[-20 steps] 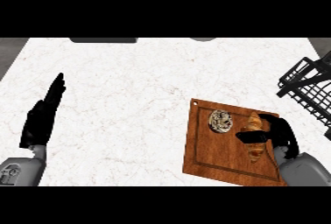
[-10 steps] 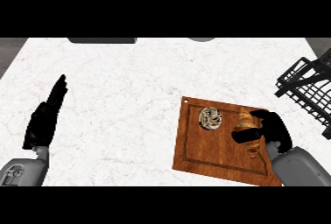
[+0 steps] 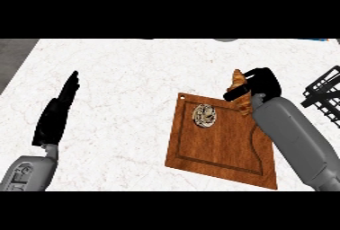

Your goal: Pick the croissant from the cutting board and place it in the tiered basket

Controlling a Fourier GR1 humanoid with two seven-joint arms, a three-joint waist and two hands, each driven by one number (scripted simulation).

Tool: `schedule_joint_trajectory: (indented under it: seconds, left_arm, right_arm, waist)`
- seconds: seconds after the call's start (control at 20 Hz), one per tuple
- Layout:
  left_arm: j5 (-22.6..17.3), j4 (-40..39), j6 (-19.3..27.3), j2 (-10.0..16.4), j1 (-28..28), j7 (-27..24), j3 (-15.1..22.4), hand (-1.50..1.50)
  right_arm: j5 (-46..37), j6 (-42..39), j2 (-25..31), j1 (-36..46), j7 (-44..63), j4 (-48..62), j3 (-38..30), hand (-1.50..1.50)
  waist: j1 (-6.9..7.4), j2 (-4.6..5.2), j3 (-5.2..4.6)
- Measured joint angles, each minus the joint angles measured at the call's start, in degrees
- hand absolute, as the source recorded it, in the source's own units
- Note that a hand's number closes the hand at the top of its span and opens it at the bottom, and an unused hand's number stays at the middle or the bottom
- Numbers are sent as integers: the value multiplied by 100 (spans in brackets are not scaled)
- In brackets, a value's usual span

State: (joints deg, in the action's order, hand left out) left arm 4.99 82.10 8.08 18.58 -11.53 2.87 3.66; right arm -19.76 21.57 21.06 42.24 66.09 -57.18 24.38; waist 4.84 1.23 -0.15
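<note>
The golden-brown croissant (image 3: 237, 81) is clamped in the black right hand (image 3: 263, 81), whose fingers and thumb curl round its middle. Only the upper tip and a lower part of the pastry show; the rest is hidden by the hand. The croissant stands nearly upright at the far right corner of the brown wooden cutting board (image 3: 219, 148). Whether it touches the board cannot be told.

The board lies at an angle on the white marble counter (image 3: 133, 76), and the grey right forearm (image 3: 292, 134) covers its right edge. A small round patterned object (image 3: 204, 115) rests on the far part of the board, just left of the hand; what it is cannot be made out.

The black wire tiered basket (image 3: 324, 94) shows at the right edge of the view and is cut off there. It is apart from the hand.

The black left hand (image 3: 58, 112) rests at the left side, fingers straight and together, holding nothing.
</note>
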Motion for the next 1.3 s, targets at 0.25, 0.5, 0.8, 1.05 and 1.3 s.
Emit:
schedule_joint_trajectory:
  seconds: [0.25, 0.5, 0.8, 1.05, 1.3]
  left_arm:
    - [59, -37, 19, -39, -109, 83, 32, 0]
    - [51, -112, -8, -2, -75, 44, -27, 0]
    - [37, -120, 23, 10, -9, 82, -125, 0]
    - [66, -113, 62, -20, 73, 72, -157, 0]
    - [26, -100, -1, 83, 84, 122, -311, 0]
  right_arm:
    - [-726, 398, -231, 1182, -227, 1136, -193, 150]
    - [-1694, 865, -90, 2125, -289, 1888, -230, 150]
    - [-2725, 1002, 6, 3142, -53, 2576, -191, 150]
    - [-3227, 707, 224, 3752, 148, 3133, -192, 150]
    - [-3225, 490, 404, 4121, 46, 3315, -462, 150]
  waist:
    - [6, -1, 5]
    - [-70, -39, -2]
    - [-218, -97, -1]
    - [-325, -119, 2]
    - [-398, -128, 8]
